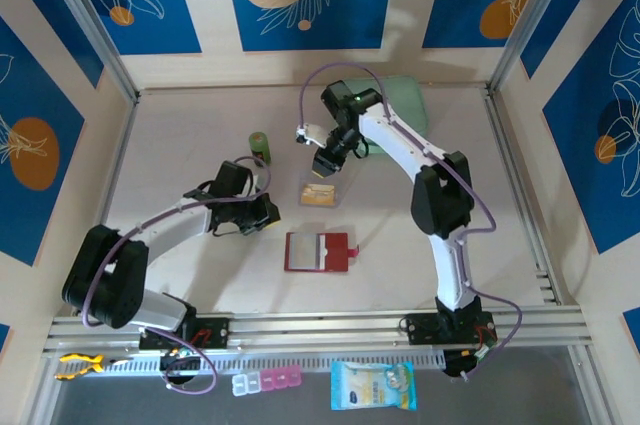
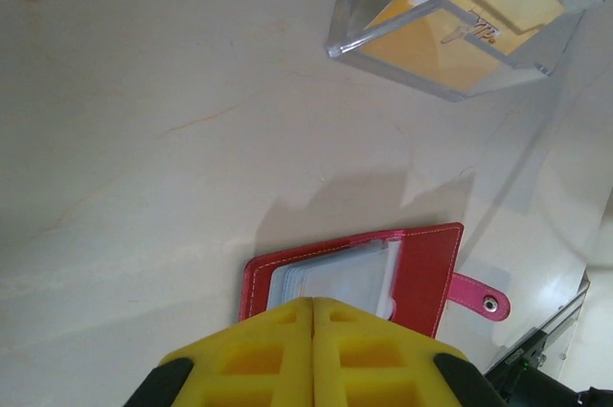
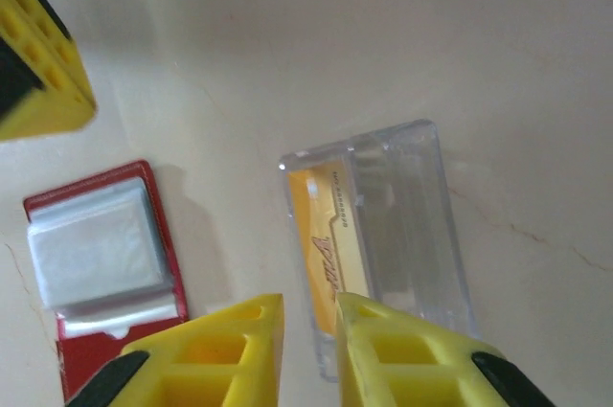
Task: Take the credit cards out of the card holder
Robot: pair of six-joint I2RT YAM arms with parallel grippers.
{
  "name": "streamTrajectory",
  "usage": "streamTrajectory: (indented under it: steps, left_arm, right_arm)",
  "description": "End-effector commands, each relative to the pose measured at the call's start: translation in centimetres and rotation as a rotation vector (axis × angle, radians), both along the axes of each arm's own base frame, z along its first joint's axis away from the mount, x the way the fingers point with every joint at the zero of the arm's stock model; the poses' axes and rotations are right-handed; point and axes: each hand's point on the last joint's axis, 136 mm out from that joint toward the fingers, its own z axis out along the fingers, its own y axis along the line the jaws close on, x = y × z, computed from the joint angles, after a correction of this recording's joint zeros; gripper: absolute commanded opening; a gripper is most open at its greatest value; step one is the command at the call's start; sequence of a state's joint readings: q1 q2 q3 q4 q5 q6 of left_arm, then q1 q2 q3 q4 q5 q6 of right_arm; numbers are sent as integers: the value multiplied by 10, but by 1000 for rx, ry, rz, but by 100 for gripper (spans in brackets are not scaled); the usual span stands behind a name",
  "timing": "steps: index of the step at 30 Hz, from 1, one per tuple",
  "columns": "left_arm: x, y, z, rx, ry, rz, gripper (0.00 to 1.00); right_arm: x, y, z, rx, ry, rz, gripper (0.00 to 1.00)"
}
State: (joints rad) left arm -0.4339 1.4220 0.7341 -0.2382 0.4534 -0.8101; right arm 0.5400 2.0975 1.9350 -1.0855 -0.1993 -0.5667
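One yellow credit card (image 3: 324, 252) shows through the clear box (image 3: 412, 225), half hidden by its walls. You can't tell whether the cloudy pockets of the card holder (image 1: 318, 252) hold more. It lies open flat, mid-table (image 1: 200, 125), long axis left-right, its tab (image 1: 352, 250) toward your right arm. Your left gripper (image 2: 313, 304) is clenched on nothing and hides the holder's near edge. The right gripper (image 3: 308, 309) is slightly parted and empty, above the box.
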Motion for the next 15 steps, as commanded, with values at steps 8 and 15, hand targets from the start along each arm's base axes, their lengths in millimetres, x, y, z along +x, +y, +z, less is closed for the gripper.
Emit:
streamTrajectory:
  steps: [8,15]
  left_arm:
    - [-5,-15,-2,-40,-18,-45,5]
    - [-26,-19,-16,-2,-2,-79,5]
  right_arm:
    - [-40,23,-10,191,192,-473,18]
    - [-89,21,-39,175,338,-678,17]
